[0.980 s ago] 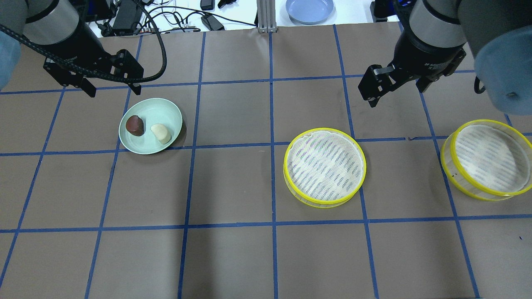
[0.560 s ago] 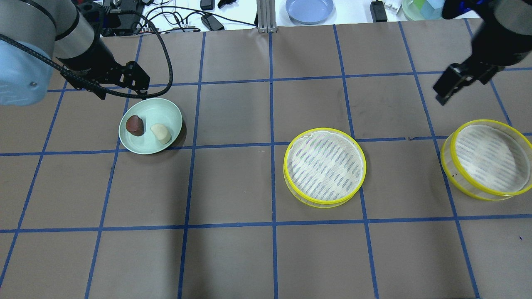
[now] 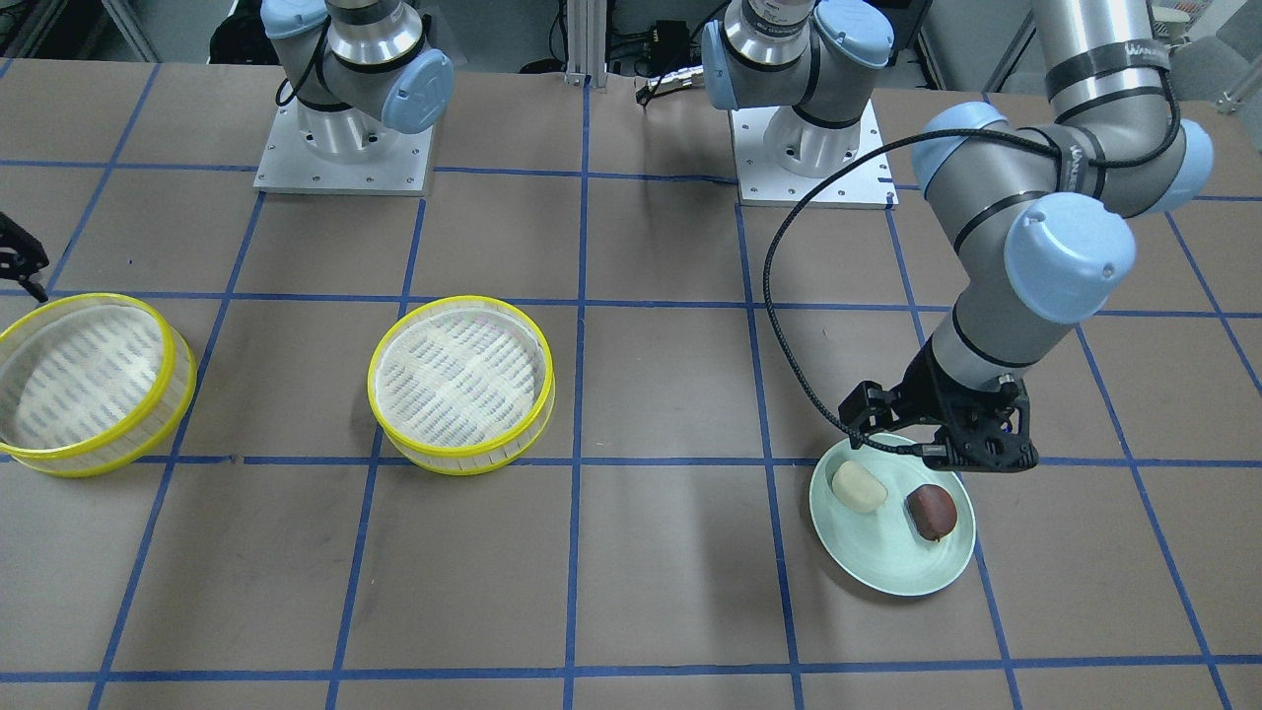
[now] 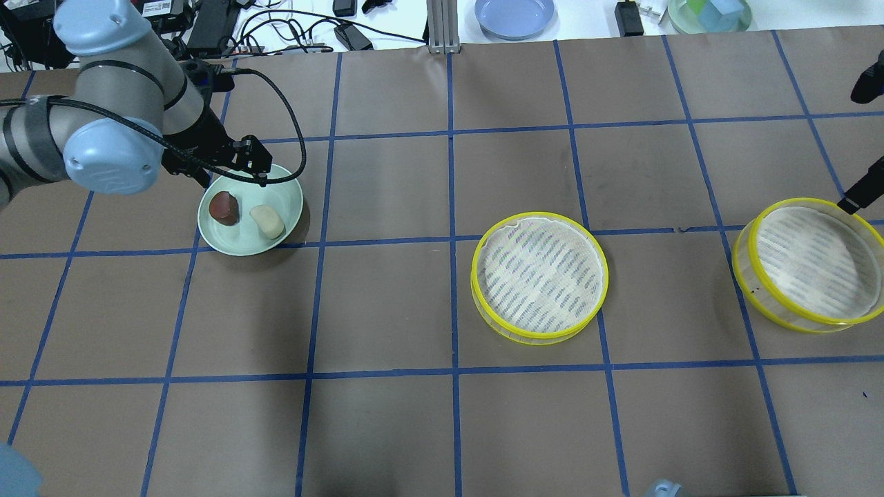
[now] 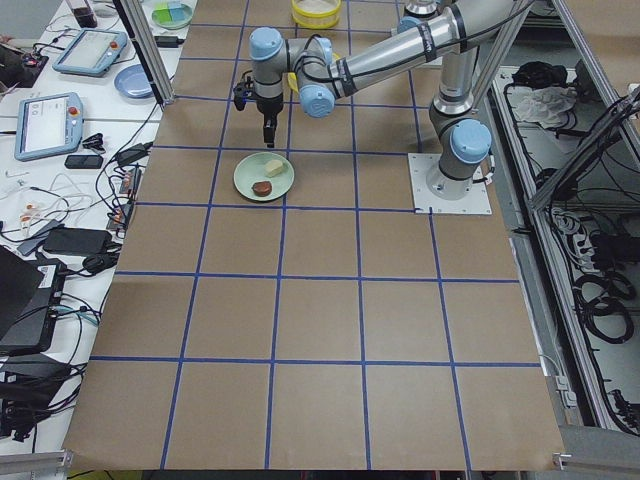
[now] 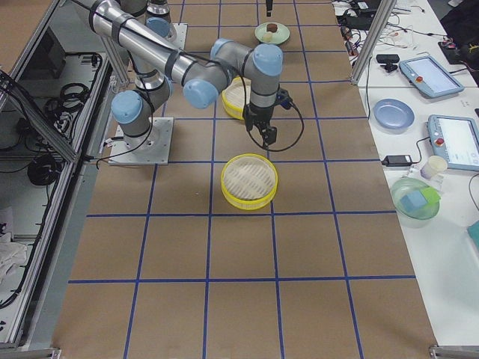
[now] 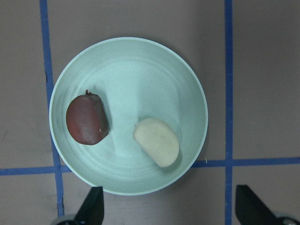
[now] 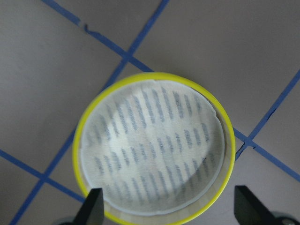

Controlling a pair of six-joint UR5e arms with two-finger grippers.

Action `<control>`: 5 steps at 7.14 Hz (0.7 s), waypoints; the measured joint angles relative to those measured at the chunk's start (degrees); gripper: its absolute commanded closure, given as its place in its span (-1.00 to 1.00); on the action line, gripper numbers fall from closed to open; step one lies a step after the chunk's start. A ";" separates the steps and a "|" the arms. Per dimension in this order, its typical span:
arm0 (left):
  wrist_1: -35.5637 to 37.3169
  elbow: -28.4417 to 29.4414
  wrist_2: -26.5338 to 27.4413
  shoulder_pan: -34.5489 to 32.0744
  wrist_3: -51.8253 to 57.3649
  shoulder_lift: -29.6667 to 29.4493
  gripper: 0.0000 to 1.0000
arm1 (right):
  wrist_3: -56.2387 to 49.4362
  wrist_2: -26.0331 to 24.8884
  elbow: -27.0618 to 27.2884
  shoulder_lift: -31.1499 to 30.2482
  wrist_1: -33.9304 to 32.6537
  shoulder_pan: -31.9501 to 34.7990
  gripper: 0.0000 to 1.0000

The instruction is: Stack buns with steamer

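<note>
Left gripper (image 3: 942, 452) is hanging with its fingers spread wide and gripping nothing, just over the 12 o'clock rim (overhead view) of the pale green round plate (image 7: 140, 61). Both buns are sitting on that plate, not touching. The glossy dark reddish-brown bun (image 7: 86, 119) is lying at 9 o'clock and the cream-white bun (image 7: 157, 141) around 4 o'clock.

Right gripper (image 8: 168, 211) is also holding its fingers wide with nothing between them, raised above the right-hand yellow-rimmed round steamer tray (image 4: 742, 276). That tray is filling about a third of its wrist view.

The second identical steamer tray (image 4: 539, 276) is sitting at table centre, well apart at 9 o'clock from the first. The plate is sitting further out toward 9 o'clock again, on the brown blue-taped table (image 4: 387, 310).
</note>
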 measured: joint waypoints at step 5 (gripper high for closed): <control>8.02 0.03 -0.51 0.18 4.19 -10.63 0.31 | -16.21 5.10 2.23 15.70 -18.93 -7.97 0.56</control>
